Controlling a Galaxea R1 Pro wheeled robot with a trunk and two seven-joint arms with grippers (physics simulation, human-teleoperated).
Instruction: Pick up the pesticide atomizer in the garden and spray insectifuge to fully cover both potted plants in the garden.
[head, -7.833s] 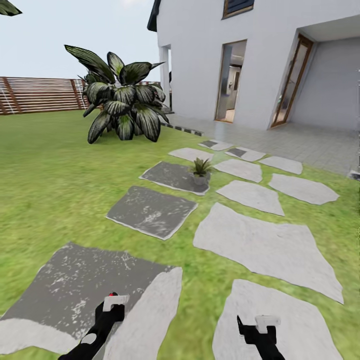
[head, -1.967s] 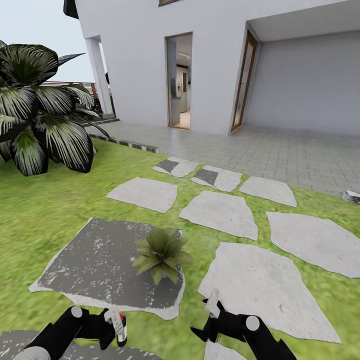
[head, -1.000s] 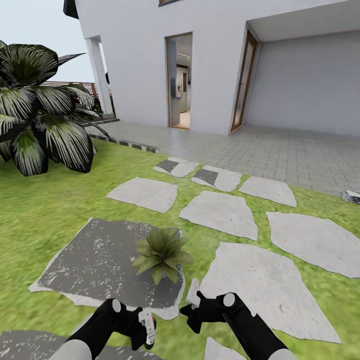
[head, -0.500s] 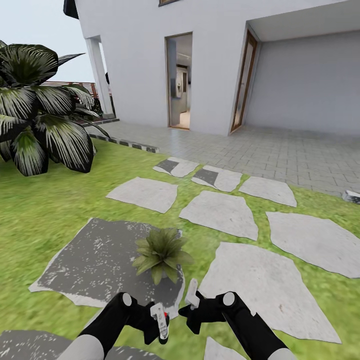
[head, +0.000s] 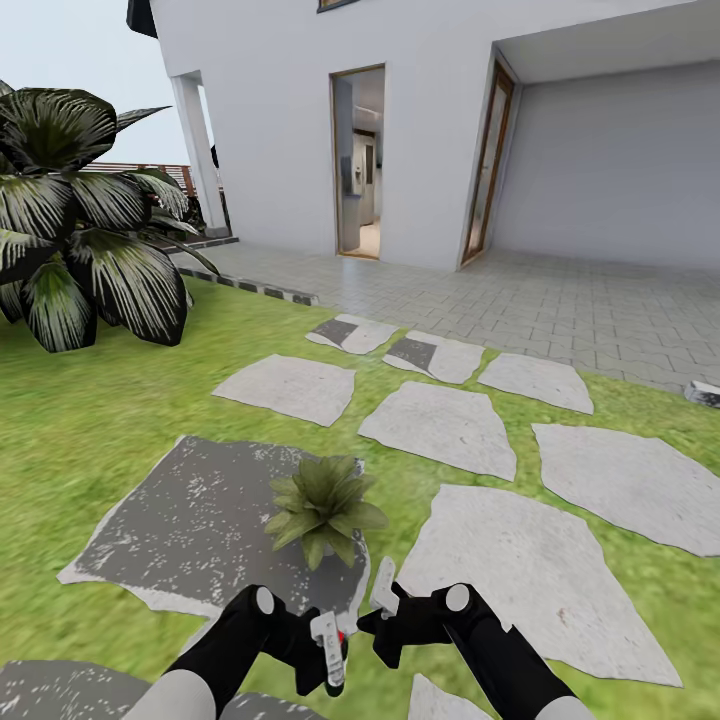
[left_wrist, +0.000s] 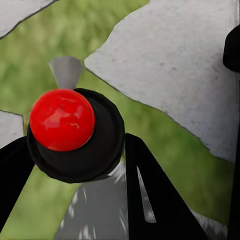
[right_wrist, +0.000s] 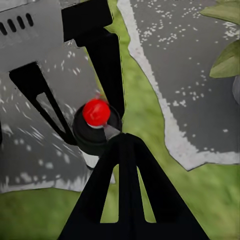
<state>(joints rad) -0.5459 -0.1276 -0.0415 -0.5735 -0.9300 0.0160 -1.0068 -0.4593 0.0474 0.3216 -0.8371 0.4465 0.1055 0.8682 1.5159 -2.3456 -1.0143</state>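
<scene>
One potted plant (head: 322, 505), a low rosette of pointed green leaves, stands on a dark grey stepping stone (head: 190, 525) just ahead of both arms; its leaf tips (right_wrist: 225, 62) show in the right wrist view. The second potted plant is out of view. My left gripper (head: 328, 648) (left_wrist: 77, 145) is shut on the pesticide atomizer (head: 341, 636), whose red top (left_wrist: 62, 119) and dark body sit between the black fingers (left_wrist: 150, 195). My right gripper (head: 380, 608) (right_wrist: 125, 142) is shut and holds nothing; its tip is right beside the atomizer (right_wrist: 96, 115).
Pale stepping stones (head: 440, 425) cross the lawn (head: 90, 420) toward a paved terrace (head: 560, 300) and the white house with an open doorway (head: 358, 165). A big dark striped-leaf bush (head: 80, 230) stands at the left, with a strip of wooden fence (head: 150, 170) behind it.
My left arm has carried the atomizer rightward until it sits next to the right gripper. The right arm shifted left about a second ago and has stayed still since.
</scene>
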